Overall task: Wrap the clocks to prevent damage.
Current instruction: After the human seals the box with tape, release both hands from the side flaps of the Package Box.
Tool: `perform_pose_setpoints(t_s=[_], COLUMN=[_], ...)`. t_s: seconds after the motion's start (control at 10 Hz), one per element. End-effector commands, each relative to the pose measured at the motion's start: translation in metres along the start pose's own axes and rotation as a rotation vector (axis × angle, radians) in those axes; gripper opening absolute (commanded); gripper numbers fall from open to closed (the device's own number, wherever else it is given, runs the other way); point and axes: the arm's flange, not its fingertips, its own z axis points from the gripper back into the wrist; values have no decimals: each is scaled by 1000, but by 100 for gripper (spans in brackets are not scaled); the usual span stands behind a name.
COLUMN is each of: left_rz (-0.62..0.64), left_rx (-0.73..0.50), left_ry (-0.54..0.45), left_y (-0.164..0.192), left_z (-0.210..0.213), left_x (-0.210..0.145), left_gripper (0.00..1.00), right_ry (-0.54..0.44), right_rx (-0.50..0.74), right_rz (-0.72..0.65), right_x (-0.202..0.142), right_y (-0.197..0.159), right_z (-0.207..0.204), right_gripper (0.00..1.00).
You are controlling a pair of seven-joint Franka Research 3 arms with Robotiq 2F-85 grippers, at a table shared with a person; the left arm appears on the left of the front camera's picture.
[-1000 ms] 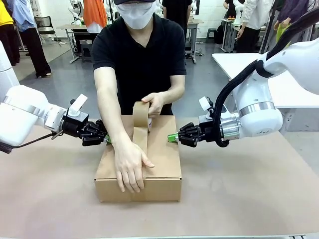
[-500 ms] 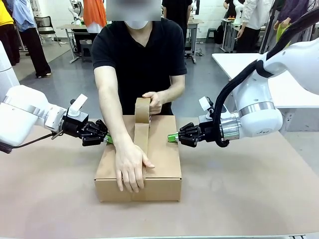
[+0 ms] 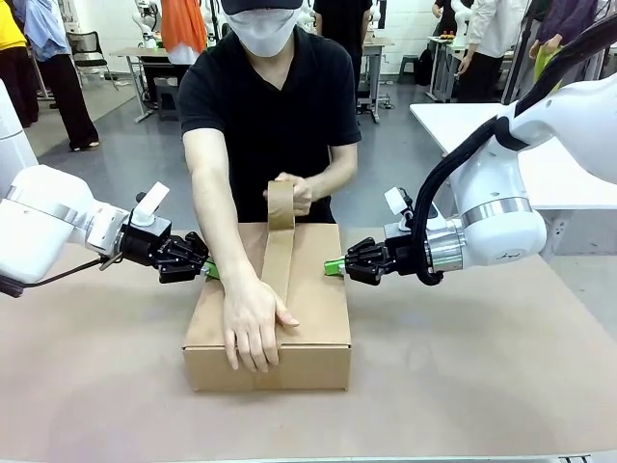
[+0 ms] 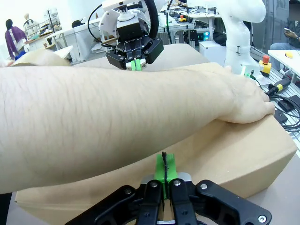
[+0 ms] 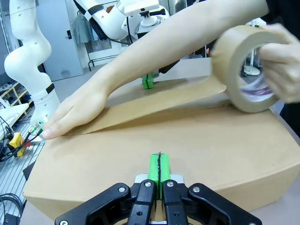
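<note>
- The left gripper (image 3: pixel 205 269) is at the left side of the cardboard box (image 3: pixel 318 289), with its green pads pressed together and nothing between them. In the left wrist view the closed pads (image 4: pixel 164 168) are over the edge of the box top.
- The box stands in the middle of the brown table (image 3: pixel 96 386), closed, with its long side running from near to far. The clocks are not visible, so I cannot tell where they are.
- One hand of the person (image 3: pixel 253 328) lies flat on the near part of the box top, fingers spread, and it presses down the end of a strip of brown tape (image 3: pixel 279 256).
- The other hand (image 3: pixel 297 193) holds the tape roll (image 5: pixel 243 70) above the far edge of the box, fingers wrapped around it; the strip runs from the roll down to the flat hand.
- The right gripper (image 3: pixel 335 266) is at the right side of the box, with its green pads also pressed together and holding nothing. In the right wrist view the pads (image 5: pixel 159 167) are over the edge of the box top.
</note>
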Motion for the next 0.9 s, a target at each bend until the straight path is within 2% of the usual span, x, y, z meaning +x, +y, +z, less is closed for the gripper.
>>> perform_pose_setpoints(t_s=[0.0,0.8], left_rz=[0,0], left_rx=[6,6], left_ry=[10,10], left_y=[0,0], left_z=[-1,-1], left_x=[-1,-1], left_gripper=[0,0], right_ry=[6,6], right_rx=[-3,-3], right_rz=[-7,-7], right_x=[-2,-2], right_y=[0,0], right_z=[-2,-2], right_gripper=[1,1])
